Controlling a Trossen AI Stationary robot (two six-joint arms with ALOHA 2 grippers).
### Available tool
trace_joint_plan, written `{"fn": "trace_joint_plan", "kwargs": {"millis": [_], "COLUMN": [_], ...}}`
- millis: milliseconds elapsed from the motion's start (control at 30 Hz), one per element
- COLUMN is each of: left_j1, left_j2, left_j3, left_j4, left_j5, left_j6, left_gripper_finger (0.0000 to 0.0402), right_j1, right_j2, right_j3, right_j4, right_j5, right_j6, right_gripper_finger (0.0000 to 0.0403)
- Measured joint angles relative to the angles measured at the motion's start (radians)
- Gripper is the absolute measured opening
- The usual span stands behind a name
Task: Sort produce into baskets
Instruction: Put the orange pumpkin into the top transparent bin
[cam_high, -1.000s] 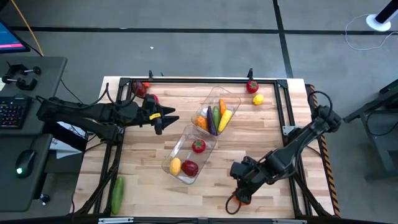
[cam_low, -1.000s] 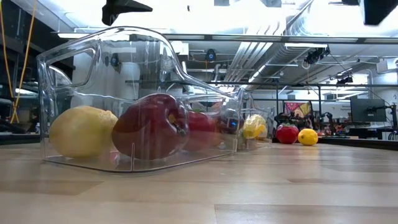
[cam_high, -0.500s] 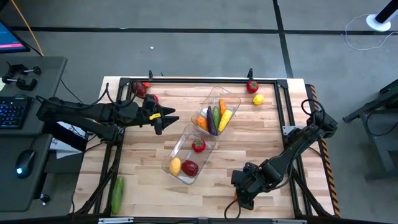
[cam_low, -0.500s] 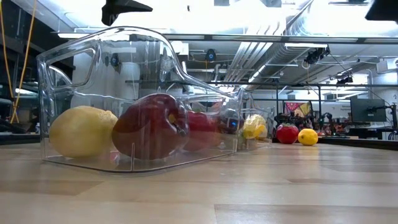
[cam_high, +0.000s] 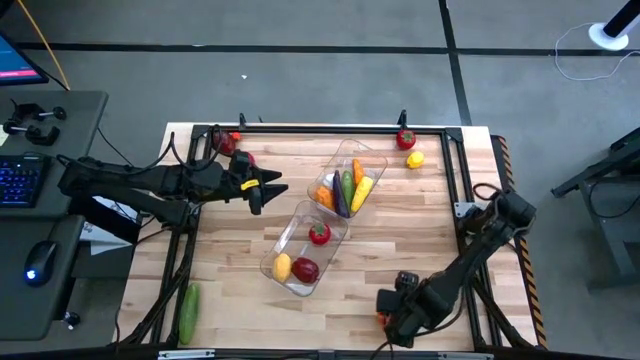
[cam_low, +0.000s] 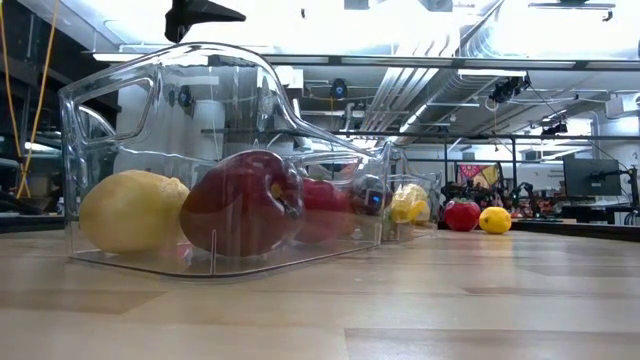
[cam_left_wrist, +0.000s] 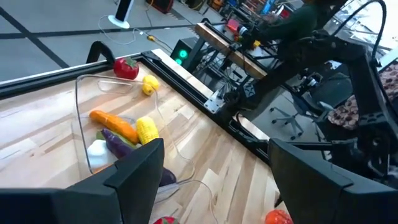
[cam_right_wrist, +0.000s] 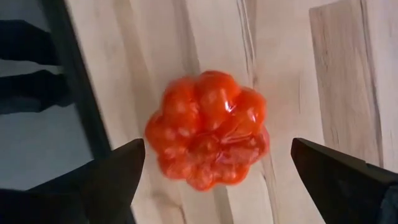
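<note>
An orange pumpkin (cam_right_wrist: 208, 127) lies on the wood close to the table's near edge, right of the middle. My right gripper (cam_right_wrist: 216, 149) hangs over it, pointing down and open, one finger on each side and clear of it; in the high view this gripper (cam_high: 393, 322) covers most of the pumpkin. My left gripper (cam_high: 265, 188) waits open and empty at the far left, above the table. Two clear baskets lie mid-table: the far one (cam_high: 368, 160) holds a carrot, cucumber, eggplant and corn, and the near one (cam_high: 283, 243) holds a tomato, lemon and apple.
A tomato (cam_high: 405, 139) and a lemon (cam_high: 415, 159) lie at the far right corner. Two red pieces (cam_high: 228, 144) sit at the far left, and a cucumber (cam_high: 188, 312) lies at the near left edge. A black frame (cam_high: 320, 128) runs round the table.
My right gripper has moved toward the table's near edge and down over the pumpkin, tipping to point more steeply down, and it has stayed open. It has left the top right of the low view.
</note>
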Motion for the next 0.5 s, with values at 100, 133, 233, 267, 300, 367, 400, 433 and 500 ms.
{"fn": "trace_joint_plan", "kwargs": {"millis": [100, 133, 233, 267, 300, 367, 400, 433, 500], "left_j1": [0.000, 0.000, 0.000, 0.000, 0.000, 0.000, 0.000, 0.000, 0.000], "left_j2": [0.000, 0.000, 0.000, 0.000, 0.000, 0.000, 0.000, 0.000, 0.000], "left_j3": [0.000, 0.000, 0.000, 0.000, 0.000, 0.000, 0.000, 0.000, 0.000], "left_j4": [0.000, 0.000, 0.000, 0.000, 0.000, 0.000, 0.000, 0.000, 0.000], "left_j5": [0.000, 0.000, 0.000, 0.000, 0.003, 0.014, 0.021, 0.023, 0.025], "left_j6": [0.000, 0.000, 0.000, 0.000, 0.000, 0.000, 0.000, -0.001, 0.000], "left_gripper_finger": [0.0273, 0.0273, 0.0273, 0.0273, 0.0273, 0.0273, 0.0273, 0.0273, 0.0273], "right_j1": [0.000, 0.000, 0.001, 0.002, 0.002, 0.002, 0.002, 0.002, 0.002], "right_j2": [0.040, 0.053, 0.087, 0.097, 0.107, 0.123, 0.130, 0.135, 0.138], "right_j3": [0.000, 0.000, 0.001, 0.002, 0.003, 0.003, 0.003, 0.003, 0.002], "right_j4": [0.013, 0.020, 0.057, 0.068, 0.078, 0.086, 0.089, 0.090, 0.093], "right_j5": [0.001, 0.000, -0.019, -0.025, -0.026, -0.020, -0.018, -0.016, -0.006], "right_j6": [0.004, 0.004, -0.007, -0.019, -0.027, -0.032, -0.022, -0.018, -0.019], "right_gripper_finger": [0.0399, 0.0399, 0.0399, 0.0399, 0.0399, 0.0399, 0.0399, 0.0399, 0.0399]}}
